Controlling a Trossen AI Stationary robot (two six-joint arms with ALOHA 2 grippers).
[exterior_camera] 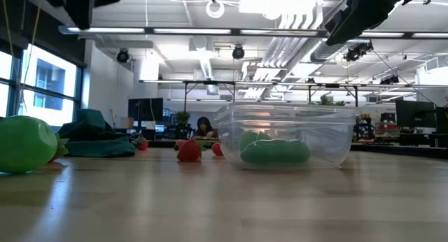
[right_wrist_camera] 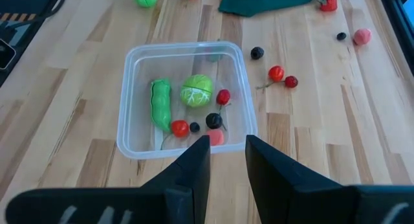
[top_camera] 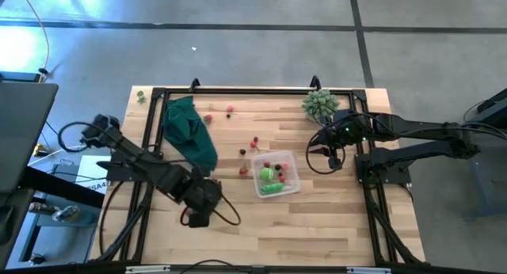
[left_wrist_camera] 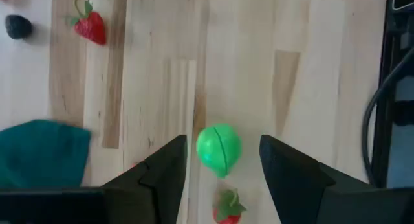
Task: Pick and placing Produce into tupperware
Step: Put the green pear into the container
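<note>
Tupperware (top_camera: 290, 184), clear and rectangular, sits right of centre on the plank table (top_camera: 333, 226), with bare wood open in front of it and to its right. Behind the table we see a concrete floor from above; the low view shows an open workshop with ceiling lights. A dark green cloth (top_camera: 190, 130) lies rear left, a spiky plant (top_camera: 320, 104) rear right. Inside the tupperware we count a green pod (right_wrist_camera: 160, 103), a green ball (right_wrist_camera: 196, 90) and several small red and dark pieces; more berries lie scattered between cloth and tupperware. The left gripper (left_wrist_camera: 223, 169) hangs well above the table near the front left, fingers parted above, not touching, a green round fruit (left_wrist_camera: 218, 149). The right gripper (right_wrist_camera: 227, 153) hovers just right of the tupperware, fingers narrowly apart, empty.
</note>
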